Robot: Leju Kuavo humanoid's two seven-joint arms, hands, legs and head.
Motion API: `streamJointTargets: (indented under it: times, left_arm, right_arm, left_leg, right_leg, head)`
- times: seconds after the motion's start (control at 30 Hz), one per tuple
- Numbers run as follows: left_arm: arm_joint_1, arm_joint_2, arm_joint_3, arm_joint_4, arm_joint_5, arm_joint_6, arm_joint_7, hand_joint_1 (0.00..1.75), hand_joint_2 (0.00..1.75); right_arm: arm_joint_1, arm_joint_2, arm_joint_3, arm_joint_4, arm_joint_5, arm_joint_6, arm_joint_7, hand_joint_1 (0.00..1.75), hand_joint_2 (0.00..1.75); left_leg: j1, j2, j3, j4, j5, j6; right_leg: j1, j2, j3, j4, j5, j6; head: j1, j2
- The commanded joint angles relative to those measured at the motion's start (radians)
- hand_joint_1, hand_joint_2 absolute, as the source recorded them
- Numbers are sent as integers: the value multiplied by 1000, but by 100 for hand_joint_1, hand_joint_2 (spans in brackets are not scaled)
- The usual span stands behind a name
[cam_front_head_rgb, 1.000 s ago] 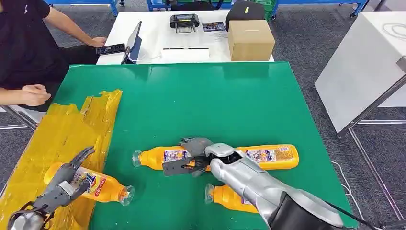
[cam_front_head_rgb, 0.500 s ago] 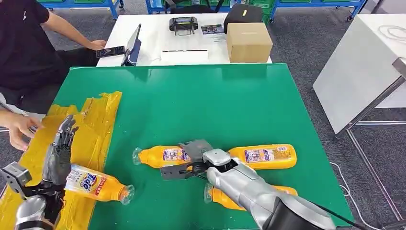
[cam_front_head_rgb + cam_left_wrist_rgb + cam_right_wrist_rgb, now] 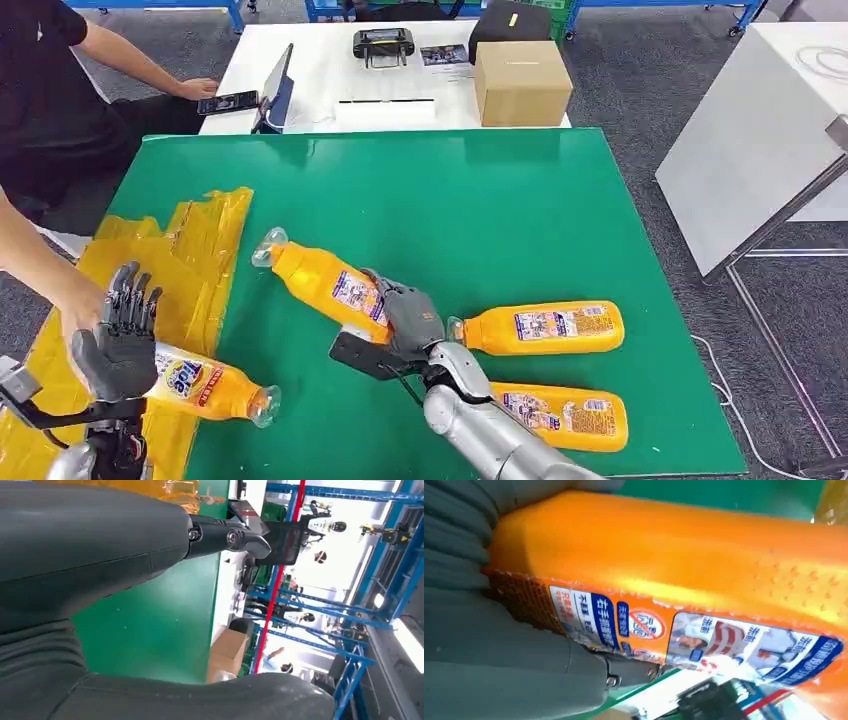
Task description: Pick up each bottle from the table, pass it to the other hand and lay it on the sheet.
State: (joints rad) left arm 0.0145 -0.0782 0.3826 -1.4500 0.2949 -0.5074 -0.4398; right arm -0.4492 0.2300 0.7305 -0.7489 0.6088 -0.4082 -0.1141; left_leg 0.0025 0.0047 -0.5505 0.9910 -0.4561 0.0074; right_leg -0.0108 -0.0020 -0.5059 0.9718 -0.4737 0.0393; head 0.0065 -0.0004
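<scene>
My right hand (image 3: pixel 405 315) grips an orange bottle (image 3: pixel 320 280) by its lower body and holds it tilted above the green table (image 3: pixel 450 200), clear cap toward the far left. The right wrist view shows that bottle (image 3: pixel 674 580) close up against my right hand (image 3: pixel 484 655). My left hand (image 3: pixel 120 340) is raised with fingers apart and empty, just above a second orange bottle (image 3: pixel 205 385) that lies across the edge of the yellow sheet (image 3: pixel 150 270). Two more orange bottles (image 3: pixel 545 328) (image 3: pixel 560 415) lie on the table to the right of my right arm.
A person's arm (image 3: pixel 40 270) reaches in from the left, close behind my left hand. Beyond the green table stands a white table (image 3: pixel 320 80) with a cardboard box (image 3: pixel 522 82), a laptop (image 3: pixel 278 90) and small devices. A white cabinet (image 3: pixel 760 130) stands at the right.
My right hand has lifted its bottle off the table and swung its cap toward the far left. The left hand has turned upright over the sheet bottle. The person's arm has come closer.
</scene>
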Motion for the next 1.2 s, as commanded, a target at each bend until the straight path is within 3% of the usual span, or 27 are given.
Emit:
streamJointTargets:
  times: [0.03,0.1,0.23,0.3,0.6,1.1,1.2]
  left_arm:
    - [5,-59,-24,-28,21,33,19,0,175]
    - [33,-83,-78,-65,11,72,29,0,175]
    - [90,-106,-200,-137,-30,113,6,0,175]
    - [111,-94,-271,-158,-25,105,4,0,175]
    - [172,-79,-389,-216,-59,85,-19,0,175]
    - [189,-65,-445,-231,-70,55,-46,0,175]
    - [208,-36,-500,-225,21,-19,-4,0,175]
  right_arm:
    - [88,6,-167,-198,-58,-3,-155,175,175]
    - [164,0,-151,-364,-54,2,-168,175,175]
    - [199,-3,-74,-461,-32,48,-151,175,175]
    - [188,10,-43,-430,-68,113,-146,175,175]
    - [168,34,41,-353,-77,174,-163,175,175]
    - [141,43,69,-286,-77,211,-143,175,175]
    - [117,53,61,-224,-97,244,-126,175,175]
  left_leg:
    - [2,-3,-1,0,0,0]
    - [2,-4,-2,1,0,0]
    - [2,-4,-3,2,-2,0]
    - [2,-3,-4,2,-1,0]
    - [2,0,-3,0,-1,0]
    - [1,0,-4,0,0,0]
    - [0,0,-3,-1,0,0]
  right_leg:
    - [2,-2,1,-1,0,-1]
    - [2,-3,0,-1,-1,-1]
    - [2,-3,0,-1,-2,0]
    - [2,-2,-2,-1,-1,0]
    - [2,0,-2,-2,0,-1]
    - [1,0,-2,-2,0,-1]
    - [1,0,-2,-1,0,-1]
  head:
    - [0,0]
    - [0,0]
    - [0,0]
    - [0,0]
    - [0,0]
    - [0,0]
    - [0,0]
